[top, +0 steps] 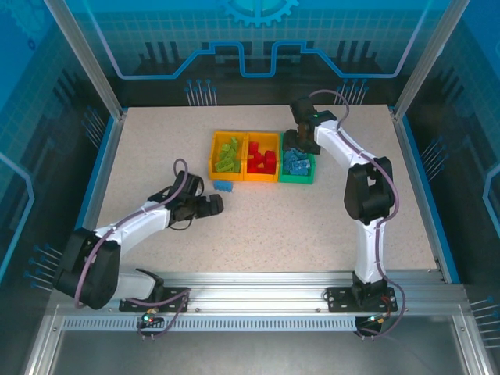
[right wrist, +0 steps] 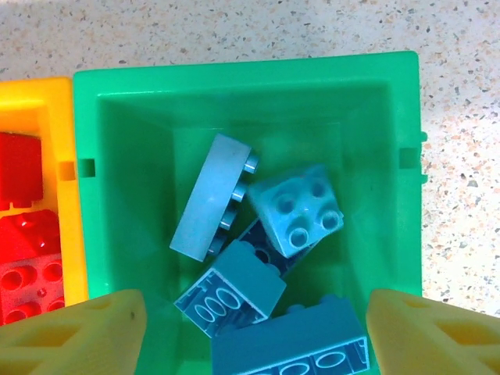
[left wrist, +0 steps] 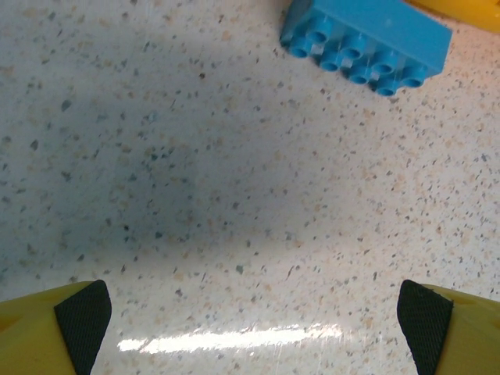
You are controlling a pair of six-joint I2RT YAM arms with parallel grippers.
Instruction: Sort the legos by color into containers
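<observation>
Three bins stand in a row at the table's middle back. The left orange-yellow bin holds lime green legos. The middle orange-yellow bin holds red legos. The green bin holds several light blue legos. One light blue lego lies loose on the table, just in front of the left bin. My left gripper is open just short of it, with nothing between its fingers. My right gripper hangs open and empty over the green bin.
A raised blue rim bounds the speckled table on both sides. Metal frame posts stand at the back corners. Bare table lies in front of the bins and to the right of the green one.
</observation>
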